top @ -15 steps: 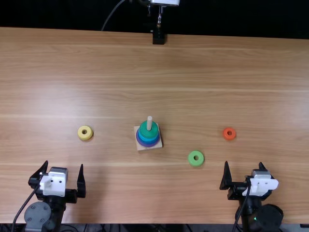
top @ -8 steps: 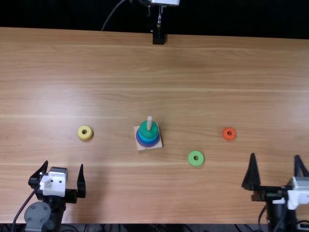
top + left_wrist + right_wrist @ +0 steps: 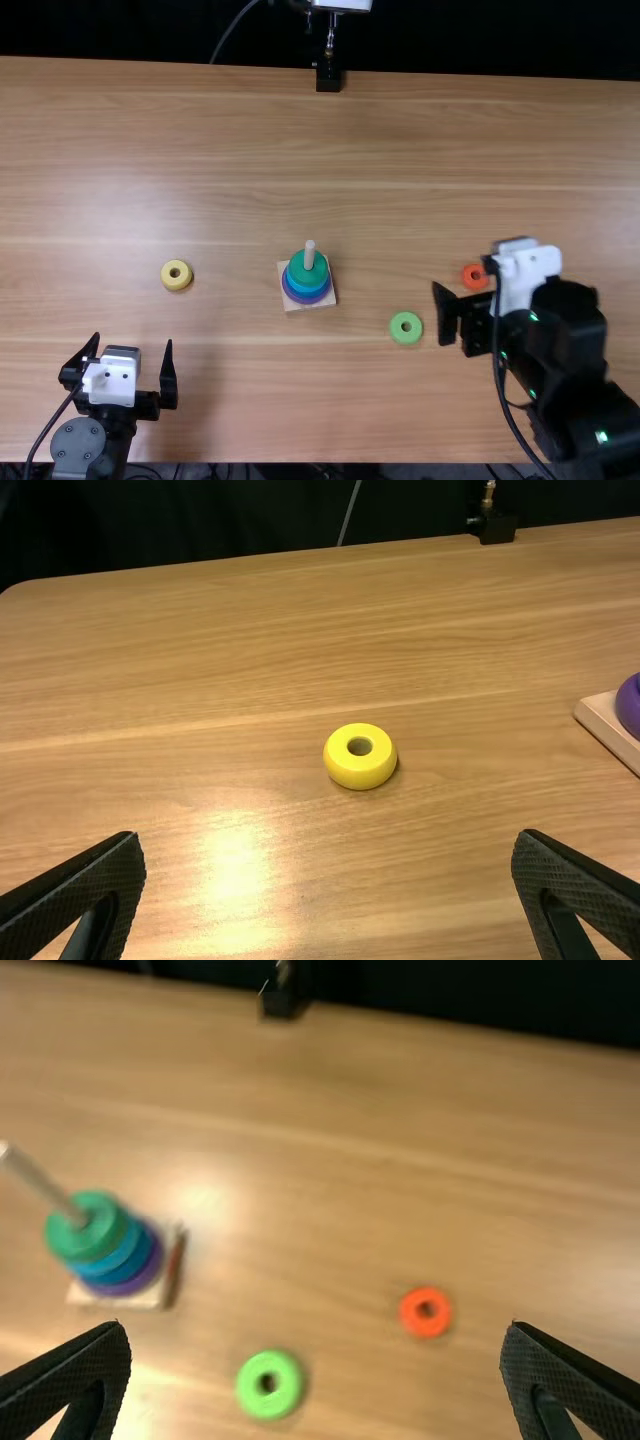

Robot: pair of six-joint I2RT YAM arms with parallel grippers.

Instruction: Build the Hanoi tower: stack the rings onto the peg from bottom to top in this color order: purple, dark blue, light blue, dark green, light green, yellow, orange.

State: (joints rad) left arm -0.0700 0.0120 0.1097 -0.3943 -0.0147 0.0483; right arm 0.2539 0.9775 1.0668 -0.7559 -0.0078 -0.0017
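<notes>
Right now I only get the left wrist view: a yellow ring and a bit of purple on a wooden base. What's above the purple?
Observer: Blue, then the dark green ring on top, with the peg poking out of it.

Operator: Are any other rings lying loose?

Observer: Two, on the table: the light green ring and the orange ring.

Operator: Is the other arm's grabby bit holding one?

Observer: No, the right end effector is open, nothing between its fingers; from above, it's over the table on the light green ring's right.
</notes>
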